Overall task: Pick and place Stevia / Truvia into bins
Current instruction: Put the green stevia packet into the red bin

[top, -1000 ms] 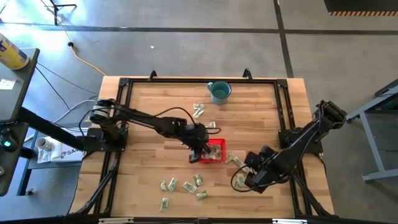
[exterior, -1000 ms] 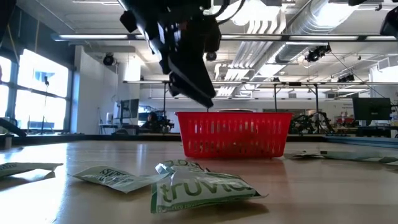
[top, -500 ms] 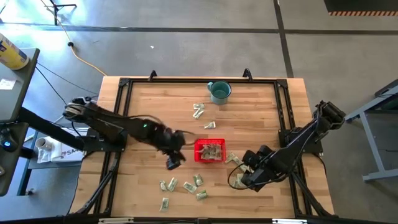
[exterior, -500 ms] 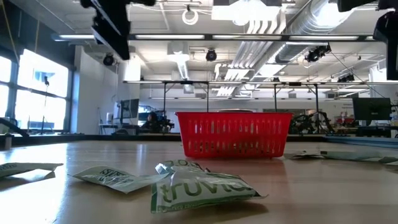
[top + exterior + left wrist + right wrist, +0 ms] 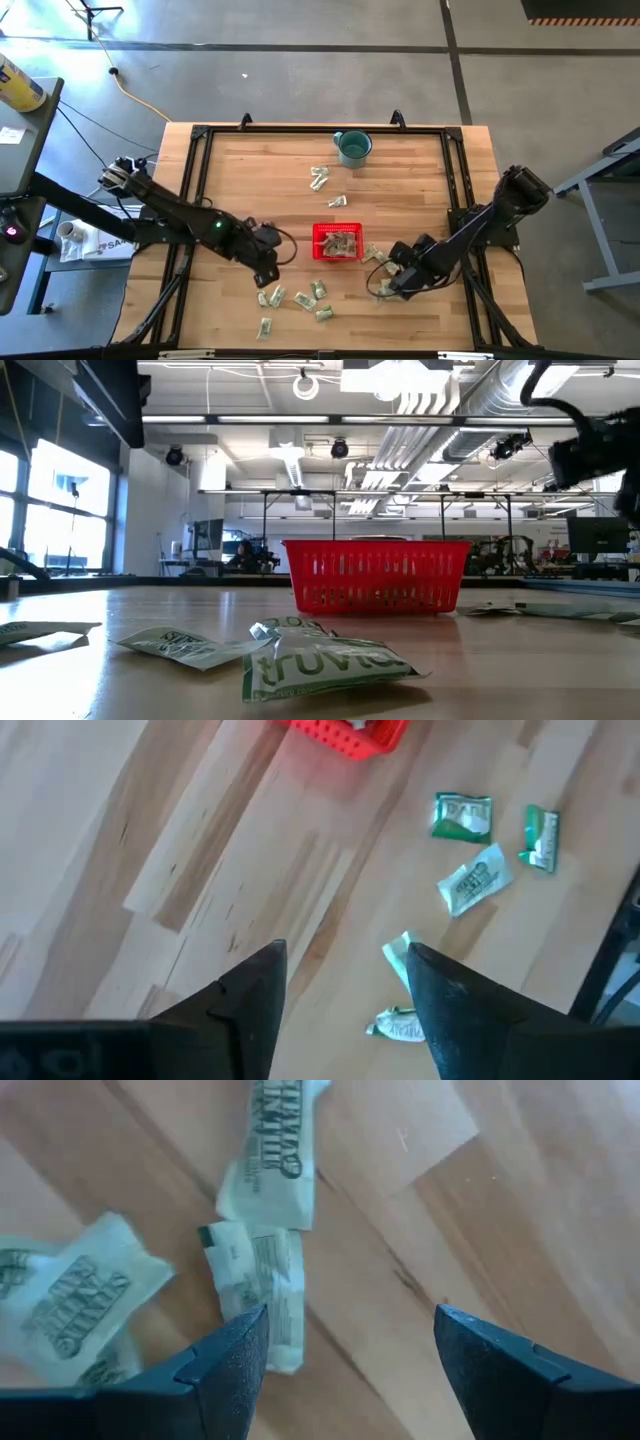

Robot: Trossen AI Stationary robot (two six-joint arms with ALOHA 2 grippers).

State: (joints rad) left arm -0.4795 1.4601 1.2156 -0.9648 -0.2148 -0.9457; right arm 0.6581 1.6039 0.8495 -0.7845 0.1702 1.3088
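Basket [image 5: 337, 242] sits mid-table, packets already inside. Left gripper [image 5: 266, 277], fingers spread and empty, hovers over bare wood left of the basket, just beyond the near-left packets [image 5: 296, 298]. Right gripper [image 5: 393, 287], fingers spread, hangs over packets [image 5: 262, 1275] right of the basket. Far table stays open except a mug [image 5: 352, 147] and a few packets.

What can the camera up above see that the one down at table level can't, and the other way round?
Only the high view shows the teal mug, the whole of both arms, and the packets already inside the basket. The left gripper hangs near the front packet cluster; the right gripper is over packets on the basket's right. Only the low view shows the "truvia" print on the nearest packet and the room behind with its ceiling lights. Both show the red basket and loose packets lying around it.
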